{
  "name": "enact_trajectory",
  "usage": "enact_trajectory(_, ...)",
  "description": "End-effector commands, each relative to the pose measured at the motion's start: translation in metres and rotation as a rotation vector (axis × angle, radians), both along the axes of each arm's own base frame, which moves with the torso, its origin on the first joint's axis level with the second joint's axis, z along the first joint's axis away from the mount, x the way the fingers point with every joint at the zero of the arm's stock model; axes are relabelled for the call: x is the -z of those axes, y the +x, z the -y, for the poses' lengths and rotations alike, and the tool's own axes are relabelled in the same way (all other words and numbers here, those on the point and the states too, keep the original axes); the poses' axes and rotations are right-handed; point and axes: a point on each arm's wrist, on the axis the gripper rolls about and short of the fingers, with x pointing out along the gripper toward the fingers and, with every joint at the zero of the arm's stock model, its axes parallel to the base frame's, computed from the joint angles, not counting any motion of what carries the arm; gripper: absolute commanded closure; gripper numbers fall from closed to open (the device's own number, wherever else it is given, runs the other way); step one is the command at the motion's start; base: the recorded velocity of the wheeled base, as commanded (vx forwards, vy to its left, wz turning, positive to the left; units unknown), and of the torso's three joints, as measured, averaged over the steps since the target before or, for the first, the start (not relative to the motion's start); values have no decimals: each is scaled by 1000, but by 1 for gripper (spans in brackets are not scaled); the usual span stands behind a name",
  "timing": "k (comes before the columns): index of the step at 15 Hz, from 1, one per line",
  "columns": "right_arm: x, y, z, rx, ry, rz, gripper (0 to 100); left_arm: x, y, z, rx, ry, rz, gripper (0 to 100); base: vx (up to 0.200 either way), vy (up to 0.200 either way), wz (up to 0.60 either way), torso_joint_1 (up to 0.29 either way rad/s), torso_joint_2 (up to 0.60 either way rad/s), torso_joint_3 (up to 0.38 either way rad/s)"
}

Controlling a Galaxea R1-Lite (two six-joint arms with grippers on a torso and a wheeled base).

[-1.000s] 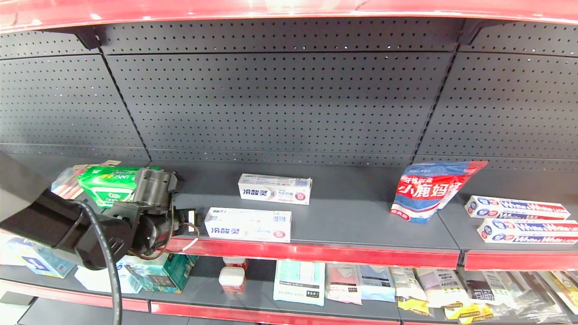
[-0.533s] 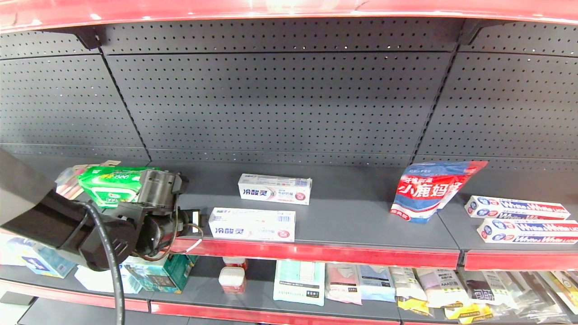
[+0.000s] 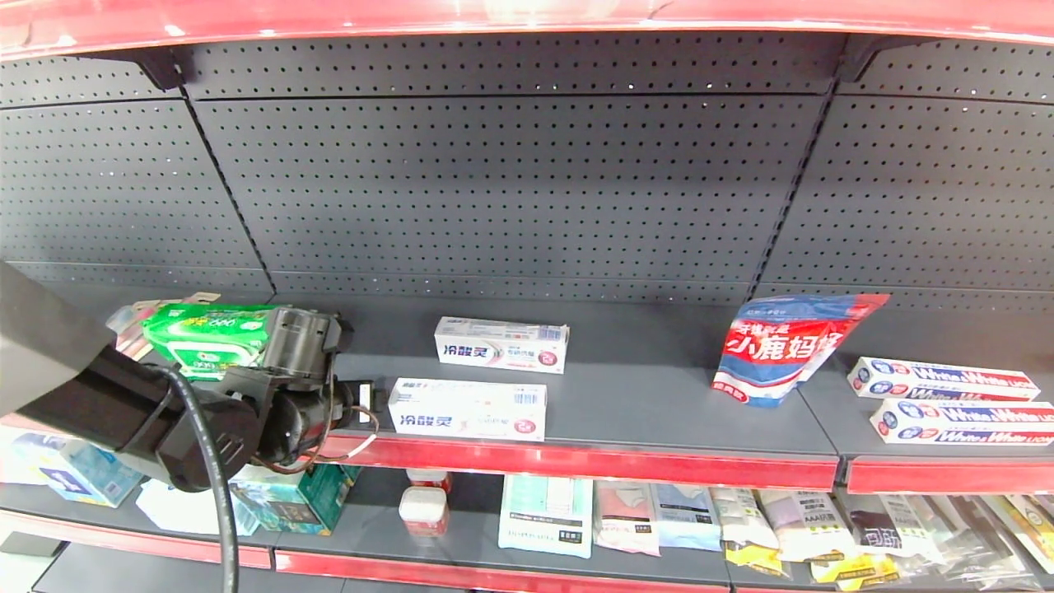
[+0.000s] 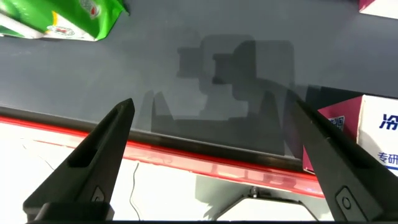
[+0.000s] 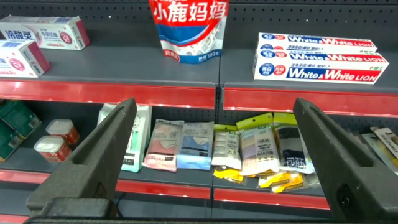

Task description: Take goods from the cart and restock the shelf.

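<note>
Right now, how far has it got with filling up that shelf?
Done: the front toothpaste box and the rear toothpaste box lie on the shelf, with a blue-and-red pouch farther right. In hand: nothing. The left hand is open beside the front toothpaste box's end, and the right hand is open and empty. Left: much of the shelf is bare, so more stock probably has to come.

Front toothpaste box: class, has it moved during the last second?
Yes. The front box has slid rightward along the shelf edge; its right end now lies nearer that of the unmoved rear box.
</note>
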Motion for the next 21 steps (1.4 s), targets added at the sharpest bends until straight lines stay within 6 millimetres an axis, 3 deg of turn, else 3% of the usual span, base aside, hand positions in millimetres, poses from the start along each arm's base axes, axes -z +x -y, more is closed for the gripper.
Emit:
enact_trajectory(1,0,0,0,0,-1,0,0,1,1,2,6,-1,0,0,0,0,0,0,0,0)
enact_trajectory(21,0,0,0,0,-1,-3,0,1,-2,16,46,-5,2,0,0,0,0,0,0,0)
